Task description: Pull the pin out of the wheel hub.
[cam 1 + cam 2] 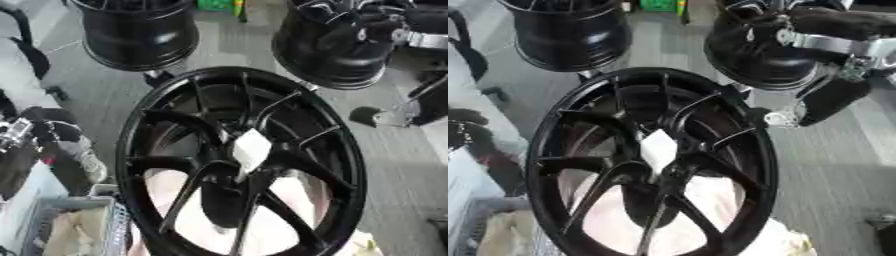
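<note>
Black spoked wheel fills the middle of both views, face toward the camera. Two more black wheels stand behind it on the grey floor, one far left, one far right. Right arm enters from the upper right; right hand hangs just beside the front wheel's rim, fingers blurred, cannot tell how far open. A white pin sits at the hub centre. Left hand at left edge, finger state cannot be told.
</note>
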Motion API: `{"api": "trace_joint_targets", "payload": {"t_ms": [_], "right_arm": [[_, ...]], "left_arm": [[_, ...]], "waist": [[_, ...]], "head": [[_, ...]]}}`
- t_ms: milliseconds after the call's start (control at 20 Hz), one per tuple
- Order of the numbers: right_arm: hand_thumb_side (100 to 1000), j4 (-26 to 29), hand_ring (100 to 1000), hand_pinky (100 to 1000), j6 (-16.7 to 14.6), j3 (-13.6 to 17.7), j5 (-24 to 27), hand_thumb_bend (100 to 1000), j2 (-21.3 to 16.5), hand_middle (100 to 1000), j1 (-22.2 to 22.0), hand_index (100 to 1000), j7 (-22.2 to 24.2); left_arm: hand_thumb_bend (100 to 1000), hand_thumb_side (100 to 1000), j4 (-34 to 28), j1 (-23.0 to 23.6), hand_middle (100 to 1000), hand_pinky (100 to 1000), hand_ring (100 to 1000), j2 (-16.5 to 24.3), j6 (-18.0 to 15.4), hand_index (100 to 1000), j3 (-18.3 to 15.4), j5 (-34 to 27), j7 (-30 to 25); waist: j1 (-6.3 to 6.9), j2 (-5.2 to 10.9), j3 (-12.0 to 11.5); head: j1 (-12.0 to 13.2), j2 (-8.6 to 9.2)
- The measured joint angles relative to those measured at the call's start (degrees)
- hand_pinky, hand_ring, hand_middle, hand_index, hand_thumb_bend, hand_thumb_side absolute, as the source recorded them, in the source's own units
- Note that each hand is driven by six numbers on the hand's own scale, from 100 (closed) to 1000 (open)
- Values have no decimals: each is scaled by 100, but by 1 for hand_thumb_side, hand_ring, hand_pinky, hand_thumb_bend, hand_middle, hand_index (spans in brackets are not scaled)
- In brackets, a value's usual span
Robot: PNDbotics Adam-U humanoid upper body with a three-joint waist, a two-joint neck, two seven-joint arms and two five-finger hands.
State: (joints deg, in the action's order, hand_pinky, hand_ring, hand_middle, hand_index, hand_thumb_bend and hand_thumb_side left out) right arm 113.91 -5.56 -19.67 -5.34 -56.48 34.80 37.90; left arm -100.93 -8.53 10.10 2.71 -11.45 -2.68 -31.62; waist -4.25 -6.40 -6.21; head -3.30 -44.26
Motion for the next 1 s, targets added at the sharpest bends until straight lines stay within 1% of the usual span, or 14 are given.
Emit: {"api": "trace_joint_targets", "payload": {"t_ms": [200,400,650,1000], "right_arm": [[308,1,924,846,13,-406,-90,336,275,915,410,990,666],[307,-8,921,841,87,-676,-245,327,595,912,653,976,1078],[321,-261,909,822,156,-892,-268,302,966,904,855,964,1331],[330,-608,896,803,197,-1128,-144,274,1393,894,1028,948,1400]], "left_arm": [[100,872,1,1,641,696,646,25,1,735,31,17,-26],[100,873,1,1,641,696,646,43,-1,735,33,18,-41],[100,876,8,1,641,696,647,43,-15,735,36,27,-60],[100,878,38,-1,641,697,647,43,-37,734,65,72,-84]], "waist": [[-12,0,-13],[-11,-19,-46],[-10,-58,-61],[-7,-105,-90]], "head": [[-2,0],[-24,0],[-51,0],[-94,0]]}}
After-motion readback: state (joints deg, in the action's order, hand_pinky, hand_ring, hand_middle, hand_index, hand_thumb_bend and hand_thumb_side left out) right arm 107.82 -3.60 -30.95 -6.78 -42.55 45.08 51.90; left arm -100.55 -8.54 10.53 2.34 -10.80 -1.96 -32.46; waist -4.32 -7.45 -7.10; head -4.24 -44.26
